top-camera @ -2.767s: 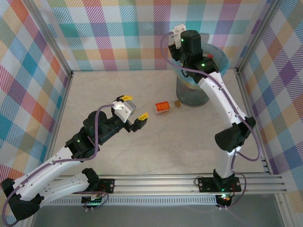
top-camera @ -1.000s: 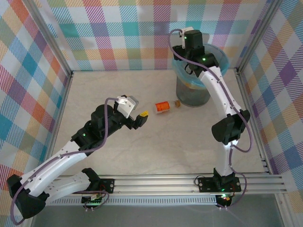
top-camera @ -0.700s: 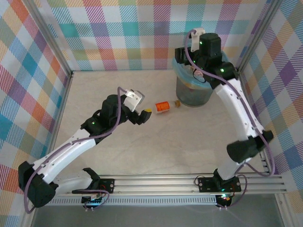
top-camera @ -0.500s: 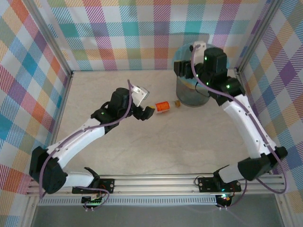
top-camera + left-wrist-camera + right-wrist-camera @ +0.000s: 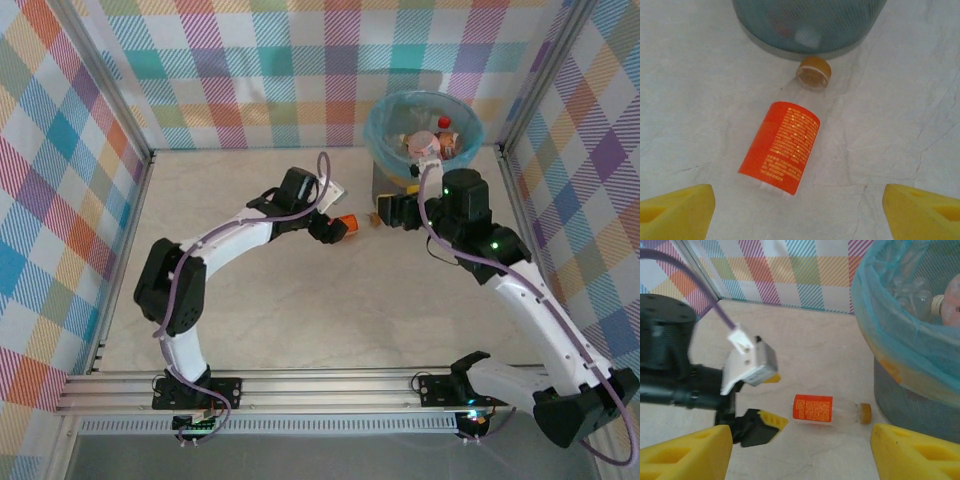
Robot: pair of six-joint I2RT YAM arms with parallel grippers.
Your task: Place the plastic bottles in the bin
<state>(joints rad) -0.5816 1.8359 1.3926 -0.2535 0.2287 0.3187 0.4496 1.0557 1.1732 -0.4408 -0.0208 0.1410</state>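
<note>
One plastic bottle [image 5: 346, 224], clear with an orange label and a tan cap, lies on its side on the table just left of the bin [image 5: 385, 108]. The bin is a grey mesh basket lined with a light-blue bag, and several bottles [image 5: 441, 141] lie inside it. My left gripper [image 5: 329, 213] is open at the bottle's base end. In the left wrist view the bottle [image 5: 782, 147] lies just ahead of the left gripper [image 5: 799, 212], not between the fingers. My right gripper [image 5: 388, 212] is open, empty, in front of the bin by the cap end. In the right wrist view, the bottle [image 5: 826, 410] lies beyond the right gripper [image 5: 800, 455].
The left gripper [image 5: 771, 400] sits left of the bottle in the right wrist view, with the bin [image 5: 900, 357] at right. The two grippers face each other across the bottle. Checked walls and metal rails [image 5: 135, 215] enclose the table. The bin's wall [image 5: 805, 27] stands just beyond the cap.
My left arm has stretched out to the right, up to the bottle. My right arm has drawn back from over the bin and come down in front of it.
</note>
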